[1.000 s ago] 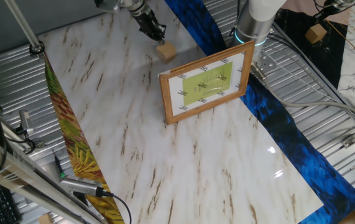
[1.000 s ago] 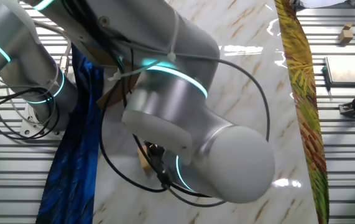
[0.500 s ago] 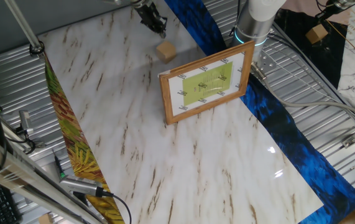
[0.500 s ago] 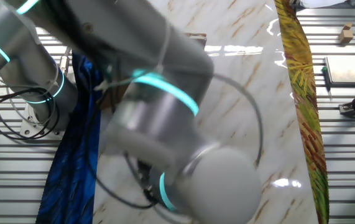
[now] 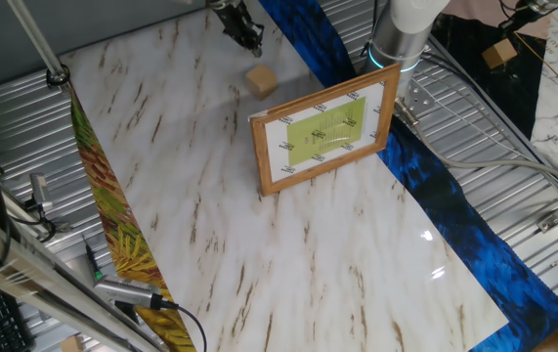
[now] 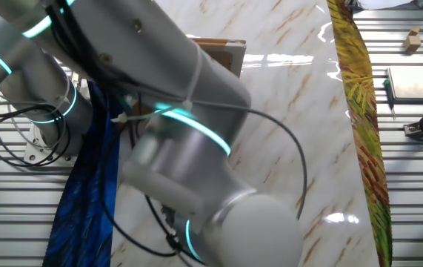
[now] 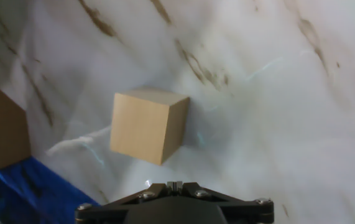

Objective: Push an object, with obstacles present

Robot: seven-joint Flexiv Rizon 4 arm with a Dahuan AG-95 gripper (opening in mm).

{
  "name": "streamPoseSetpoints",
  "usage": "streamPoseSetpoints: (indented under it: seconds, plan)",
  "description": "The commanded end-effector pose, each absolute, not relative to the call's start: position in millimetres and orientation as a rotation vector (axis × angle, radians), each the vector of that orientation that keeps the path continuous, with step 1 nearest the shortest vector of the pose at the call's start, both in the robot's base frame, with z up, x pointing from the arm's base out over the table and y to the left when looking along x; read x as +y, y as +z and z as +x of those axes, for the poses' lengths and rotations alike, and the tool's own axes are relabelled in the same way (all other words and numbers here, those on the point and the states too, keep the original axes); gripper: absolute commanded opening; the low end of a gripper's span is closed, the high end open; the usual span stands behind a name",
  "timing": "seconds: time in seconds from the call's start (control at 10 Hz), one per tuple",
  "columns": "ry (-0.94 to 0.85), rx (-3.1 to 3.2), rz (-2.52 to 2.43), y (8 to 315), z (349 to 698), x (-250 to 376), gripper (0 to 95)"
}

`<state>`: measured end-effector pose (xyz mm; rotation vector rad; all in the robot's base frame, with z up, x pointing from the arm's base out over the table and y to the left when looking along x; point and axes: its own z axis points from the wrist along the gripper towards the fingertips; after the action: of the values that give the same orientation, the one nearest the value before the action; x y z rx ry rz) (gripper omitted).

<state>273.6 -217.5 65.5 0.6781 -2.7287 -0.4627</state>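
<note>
The wooden cube point(image 5: 261, 80) rests on the marble table point(image 5: 210, 225), near the upper left corner of the picture frame point(image 5: 325, 132) but apart from it. The gripper point(image 5: 246, 34) is on the far side of the cube from the frame and makes no contact with the cube. In the hand view the fingers meet at the centreline and hold nothing. The cube point(image 7: 148, 126) lies ahead of the gripper point(image 7: 175, 185), offset slightly left of that centreline. Judgement: a straight push along the gripper-to-cube line heads toward the frame, so the contact face must be chosen accordingly.
</note>
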Motion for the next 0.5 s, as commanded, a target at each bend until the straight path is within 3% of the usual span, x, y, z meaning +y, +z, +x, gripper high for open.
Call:
streamPoseSetpoints:
  seconds: [0.1,0.5]
  plan:
    - [-0.467,-2.732,0.662,64.1,277.7,-213.1,0.0]
    - [-0.479,-2.739,0.637,64.9,273.5,-218.4,0.0]
